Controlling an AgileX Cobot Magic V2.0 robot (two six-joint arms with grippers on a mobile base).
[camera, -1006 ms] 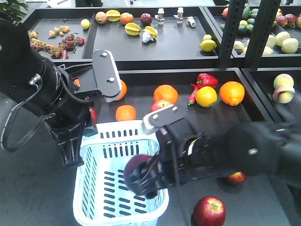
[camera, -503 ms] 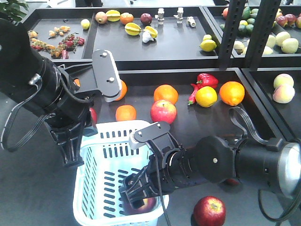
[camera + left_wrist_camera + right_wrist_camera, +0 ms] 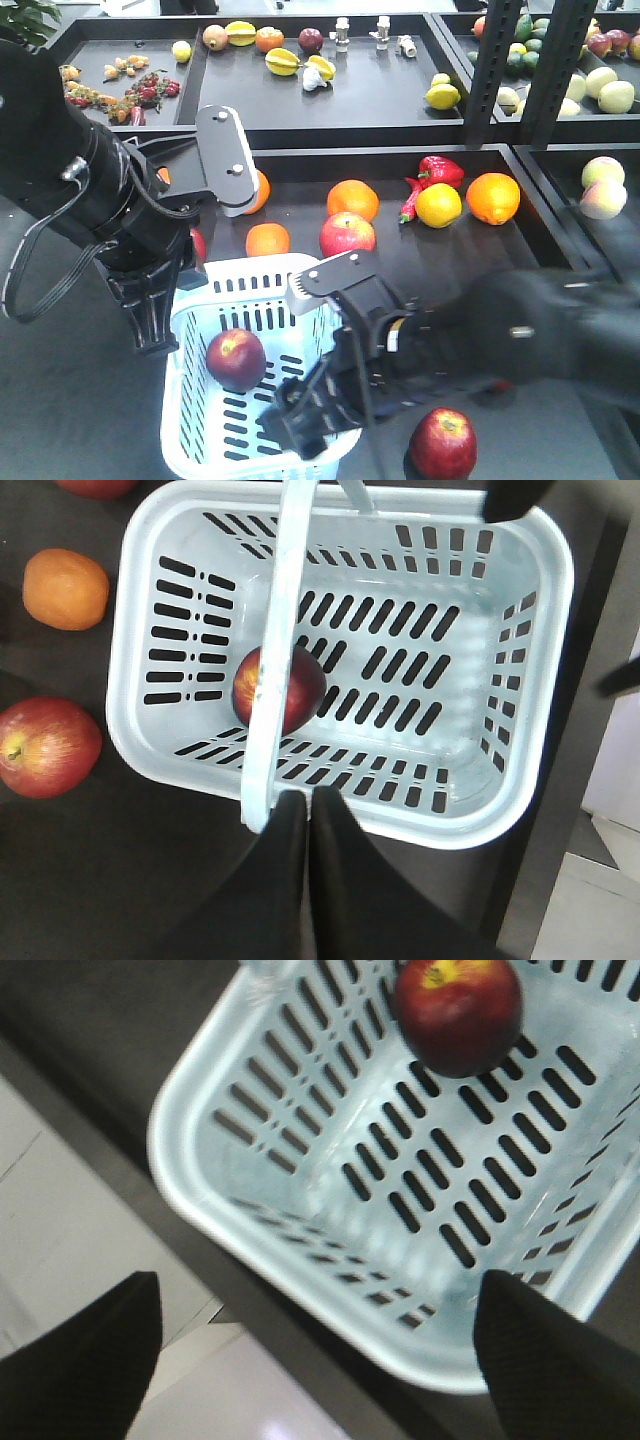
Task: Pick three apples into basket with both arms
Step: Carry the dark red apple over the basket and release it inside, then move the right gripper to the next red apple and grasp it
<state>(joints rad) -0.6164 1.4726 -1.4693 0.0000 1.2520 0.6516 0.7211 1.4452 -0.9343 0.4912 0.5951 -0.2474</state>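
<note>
One dark red apple [image 3: 236,358] [image 3: 279,688] [image 3: 458,1012] lies loose on the slotted floor of the pale blue basket [image 3: 190,400] [image 3: 340,825] [image 3: 300,1290]. Another dark red apple [image 3: 443,443] rests on the table right of the basket. A third apple [image 3: 198,243] [image 3: 45,747] shows partly behind my left arm. My right gripper [image 3: 300,428] [image 3: 320,1365] hangs open over the basket's near rim, nothing between its fingers. My left gripper [image 3: 153,340] [image 3: 308,802] is shut beside the basket's handle [image 3: 280,630], at the left rim.
A lighter red apple [image 3: 347,235], oranges [image 3: 267,240] [image 3: 352,198] [image 3: 492,197], a lemon [image 3: 438,204] and a red pepper [image 3: 437,170] lie beyond the basket. Raised black trays of fruit stand behind. A black post [image 3: 495,70] rises at right. The table's near edge runs just below the basket.
My right gripper carried the apple down into the basket, let it go and drew back toward the near rim, open. The left arm stayed still.
</note>
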